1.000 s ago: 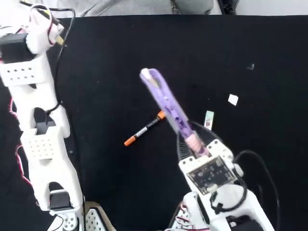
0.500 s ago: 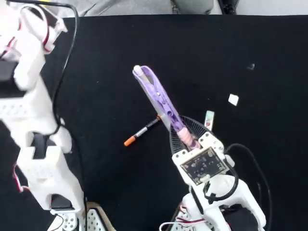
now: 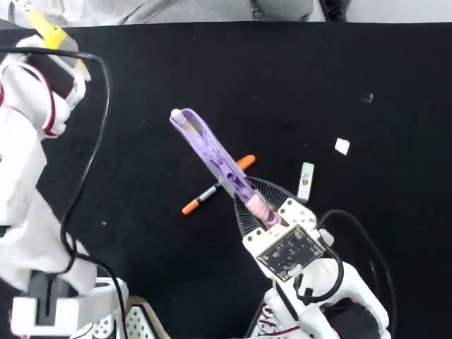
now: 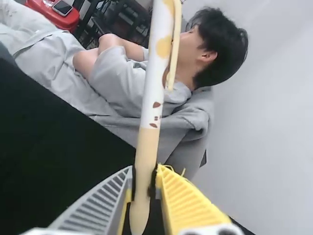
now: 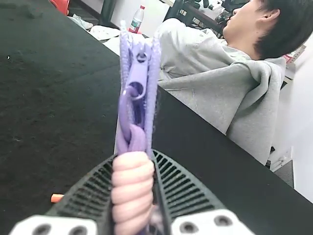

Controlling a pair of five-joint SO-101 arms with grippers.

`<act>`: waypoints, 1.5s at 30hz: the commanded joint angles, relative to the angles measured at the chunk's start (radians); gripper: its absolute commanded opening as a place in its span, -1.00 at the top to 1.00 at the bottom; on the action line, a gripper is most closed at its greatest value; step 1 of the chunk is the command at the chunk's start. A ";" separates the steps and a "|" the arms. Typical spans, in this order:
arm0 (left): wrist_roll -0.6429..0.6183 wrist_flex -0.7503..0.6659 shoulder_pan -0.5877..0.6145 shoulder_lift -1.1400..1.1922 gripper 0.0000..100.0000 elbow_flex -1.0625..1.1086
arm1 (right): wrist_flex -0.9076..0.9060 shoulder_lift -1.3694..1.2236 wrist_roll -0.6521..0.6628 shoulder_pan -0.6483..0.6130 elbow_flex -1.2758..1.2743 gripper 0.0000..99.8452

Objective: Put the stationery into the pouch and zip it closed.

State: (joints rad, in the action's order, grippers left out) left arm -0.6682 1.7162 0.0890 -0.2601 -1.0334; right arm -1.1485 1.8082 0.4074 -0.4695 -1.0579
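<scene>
Above the worktop's middle: pouch held aloft, loading hardly begun.
Tilted clear of the black worktop [image 3: 141, 85], the slim purple zip pouch [image 3: 212, 154] is pinched at its pink coiled end by the right tool [image 5: 133, 164]. An orange marker [image 3: 210, 189] lies underneath. At far left, the left tool [image 4: 145, 176] is clamped on a yellow spotted pen [image 4: 152, 98]. Next, I judge, the pen must reach the pouch's mouth, which looks zipped.

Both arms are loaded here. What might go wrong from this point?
1. The left pincer grips the yellow pen at its very end, so the long free length may pivot or slip on contact.
2. The right pincer holds the purple pouch by one end only. It looks flat, with no gaping mouth, so insertion may miss.
3. The orange pen lies on the table, with both pincers occupied.
</scene>
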 commanded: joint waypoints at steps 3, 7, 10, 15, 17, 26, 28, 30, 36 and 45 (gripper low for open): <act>-0.037 -0.107 -0.013 -0.097 0.94 0.298 | 0.006 0.090 -0.009 -0.009 0.010 0.98; -0.132 -0.195 -0.013 -0.144 0.94 0.522 | 0.006 0.091 -0.009 -0.009 0.010 0.98; -0.133 -0.354 -0.015 -0.178 0.94 0.714 | 0.008 0.091 -0.009 -0.009 0.010 0.98; -0.141 -0.591 -0.045 -0.255 0.94 0.990 | 0.008 0.091 -0.009 -0.009 0.010 0.98; -0.141 -0.666 -0.101 -0.292 0.94 1.089 | 0.008 0.091 -0.009 -0.009 0.010 0.98; -0.143 -1.106 -0.193 -0.465 0.94 1.538 | 0.006 0.091 -0.009 -0.009 0.001 0.98; -0.143 -1.191 -0.196 -0.494 0.94 1.618 | 0.006 0.091 -0.009 -0.009 0.001 0.98; -0.143 -1.218 -0.219 -0.537 0.94 1.658 | 0.006 0.091 -0.009 -0.009 0.001 0.98; -0.143 -1.215 -0.263 -0.631 0.94 1.701 | 0.000 0.091 -0.009 -0.009 -0.001 0.98; -0.138 -1.206 -0.272 -0.690 0.94 1.770 | -0.008 0.091 -0.009 -0.011 0.001 0.98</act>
State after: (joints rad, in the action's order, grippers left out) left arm -0.8032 0.5255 -0.1749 -0.9260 0.7311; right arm -1.1577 1.8082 0.4074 -0.4695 -1.0702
